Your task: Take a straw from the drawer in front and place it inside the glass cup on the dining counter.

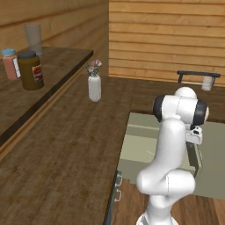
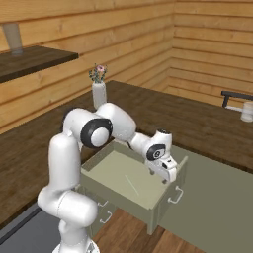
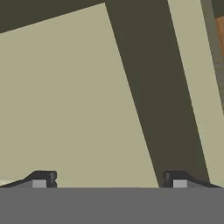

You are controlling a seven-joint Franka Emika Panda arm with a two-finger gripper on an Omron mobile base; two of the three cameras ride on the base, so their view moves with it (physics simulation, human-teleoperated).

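Now reaching step: end effector released, empty, hovers over open drawer near its front wall. Straw lies flat on drawer floor. Next: descend onto straw, align, clench.

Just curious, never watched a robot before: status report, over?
Gripper open, empty, over the open drawer. Straw lying loose on the drawer floor, untouched. Nothing blocking it.
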